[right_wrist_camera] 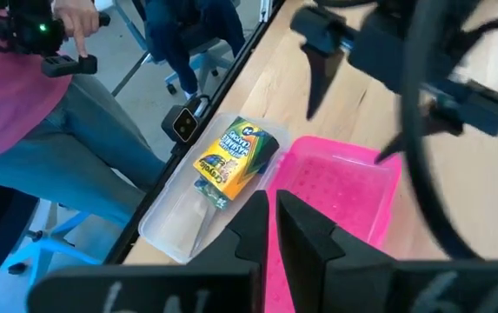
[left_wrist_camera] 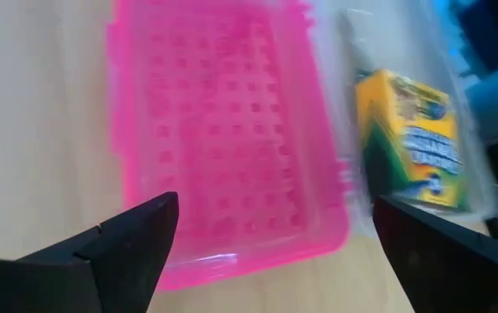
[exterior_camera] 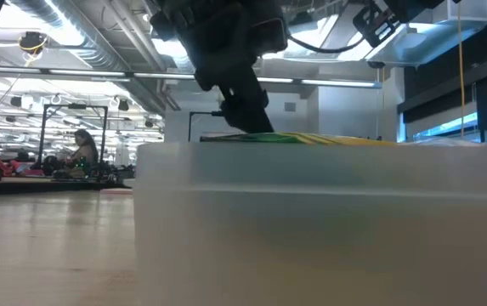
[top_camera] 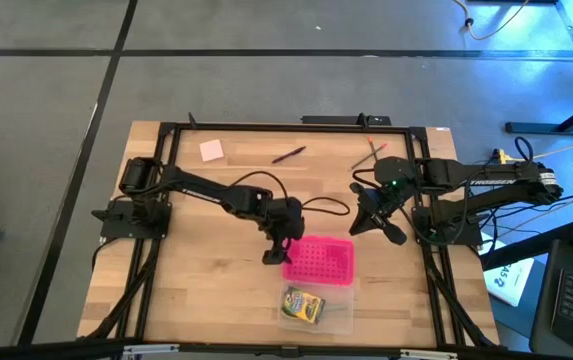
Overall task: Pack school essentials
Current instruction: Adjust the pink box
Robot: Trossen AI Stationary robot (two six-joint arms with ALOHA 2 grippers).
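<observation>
Left gripper [top_camera: 278, 257] points down over the pink lid's [top_camera: 321, 260] edge, fingers spread wide, holding nothing. Right gripper [top_camera: 390, 233] hangs raised beside it, fingers closed and empty. Crayon box [top_camera: 303, 305] lies in the clear case [top_camera: 341, 318].

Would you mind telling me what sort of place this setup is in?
Probably a robotics lab or open workshop: a light wooden table in a black metal frame, exposed ceiling ducts over further workstations, and a seated person working in the background.
</observation>
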